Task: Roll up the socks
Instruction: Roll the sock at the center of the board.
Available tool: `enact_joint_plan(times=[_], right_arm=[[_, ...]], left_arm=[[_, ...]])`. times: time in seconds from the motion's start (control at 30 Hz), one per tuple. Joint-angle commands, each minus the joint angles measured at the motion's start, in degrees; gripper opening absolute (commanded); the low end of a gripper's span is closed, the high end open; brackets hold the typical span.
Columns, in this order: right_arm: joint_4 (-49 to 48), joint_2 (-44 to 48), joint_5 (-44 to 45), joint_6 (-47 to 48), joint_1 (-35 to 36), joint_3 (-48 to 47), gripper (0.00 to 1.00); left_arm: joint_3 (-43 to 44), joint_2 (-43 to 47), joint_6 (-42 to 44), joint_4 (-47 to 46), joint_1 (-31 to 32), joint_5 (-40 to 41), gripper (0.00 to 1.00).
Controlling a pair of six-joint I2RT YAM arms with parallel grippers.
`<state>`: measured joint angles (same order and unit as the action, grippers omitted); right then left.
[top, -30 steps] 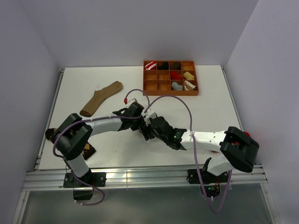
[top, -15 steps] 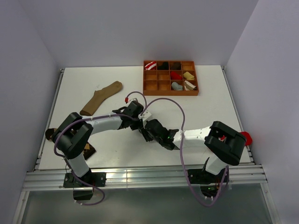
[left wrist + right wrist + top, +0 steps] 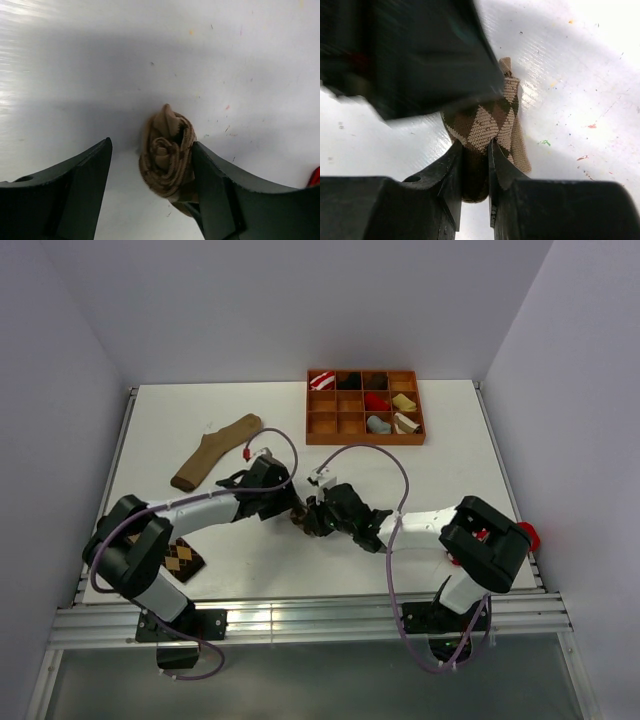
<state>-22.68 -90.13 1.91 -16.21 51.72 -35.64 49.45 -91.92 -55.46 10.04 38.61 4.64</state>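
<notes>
Pinching the rolled brown diamond-patterned argyle fabric sock (image 3: 485, 122), my right gripper (image 3: 476, 150) had its jaws nearly closed on the roll's near end. My left gripper (image 3: 150, 147) stood wide open, one finger each side of that roll, which lay centrally on the white table (image 3: 450, 470).

Left gripper (image 3: 151, 144), right gripper (image 3: 476, 147) crowd rolled sock (image 3: 167, 155) mid-table; far table (image 3: 450, 475) free up to tray (image 3: 350, 441)

Top camera overlooks the table (image 3: 450, 470); both close wrist views share the rolled sock (image 3: 167, 152).
</notes>
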Motion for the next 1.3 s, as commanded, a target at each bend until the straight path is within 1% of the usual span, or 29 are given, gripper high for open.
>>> enact_joint_plan(times=[0.0,0.07,0.13,0.17,0.23,0.27,0.3,0.37,0.4,0.43,0.47,0.6,0.7,0.87,1.0,1.13,1.27], right_arm=[[3.51,-1.18,-9.02,-4.44,-2.68,1.45,0.08],[3.78,-2.76,-12.53,-5.76,-3.9,0.57,0.07],[3.43,-3.82,-15.26,-6.99,-4.87,0.22,0.07],[3.25,-5.13,-18.23,-8.13,-6.01,-0.22,0.07],[2.03,-6.11,-21.32,-9.1,-7.07,-0.48,0.07],[1.76,-7.07,-24.03,-10.41,-7.6,-0.57,0.07],[1.67,-7.51,-25.28,-10.77,-8.65,-0.75,0.07],[1.15,-8.65,-27.22,-12.17,-9.53,-1.1,0.07],[0.97,-8.92,-28.36,-12.53,-10.23,-1.19,0.07],[0.88,-9.27,-28.98,-13.06,-10.5,-1.36,0.06],[0.79,-10.23,-29.68,-13.84,-10.94,-1.54,0.07],[-1.67,-12.79,-34.24,-16.05,-12.7,-1.28,0.08],[-2.11,-14.37,-35.22,-16.49,-13.31,-1.45,0.08],[-0.44,-15.95,-36.28,-16.75,-13.58,-2.68,0.09],[-0.79,-17.01,-37.42,-17.28,-14.02,-3.12,0.1],[0.26,-17.71,-38.21,-17.28,-14.37,-3.56,0.11],[1.05,-17.37,-38.21,-16.58,-14.46,-4.0,0.12]], left_arm=[[-2.77,6.21,-2.89,-2.65,-2.48,3.61,0.71],[-5.05,8.32,-3.95,-4.32,-3.27,4.84,0.74],[-6.9,11.49,-5.35,-5.47,-3.54,5.55,0.74],[-9.09,12.63,-5.79,-7.21,-3.63,6.07,0.75],[-11.91,16.15,-7.29,-9.5,-3.72,5.9,0.75],[-15.14,18.42,-7.73,-11.95,-3.63,5.38,0.76],[-16.74,19.4,-8.51,-15.89,-3.63,4.5,0.77],[-21.73,20.98,-9.48,-19.78,-3.63,2.92,0.78],[-23.16,21.77,-10.27,-23.8,-3.54,1.52,0.79],[-24.48,22.04,-10.72,-25.23,-3.63,1.16,0.8],[-26.49,22.05,-11.15,-26.9,-3.37,0.9,0.81],[-29.67,21.26,-13.18,-33.05,-1.88,1.85,0.82],[-30.9,19.59,-13.79,-36.04,-1.08,2.21,0.82],[-32.84,16.0,-14.23,-44.48,-0.64,1.95,0.83],[-32.31,11.95,-14.76,-45.64,-0.55,1.33,0.81],[-32.84,9.66,-15.82,-46.52,-0.55,1.68,0.77],[-31.96,8.78,-15.64,-44.24,-0.55,2.47,0.68]])
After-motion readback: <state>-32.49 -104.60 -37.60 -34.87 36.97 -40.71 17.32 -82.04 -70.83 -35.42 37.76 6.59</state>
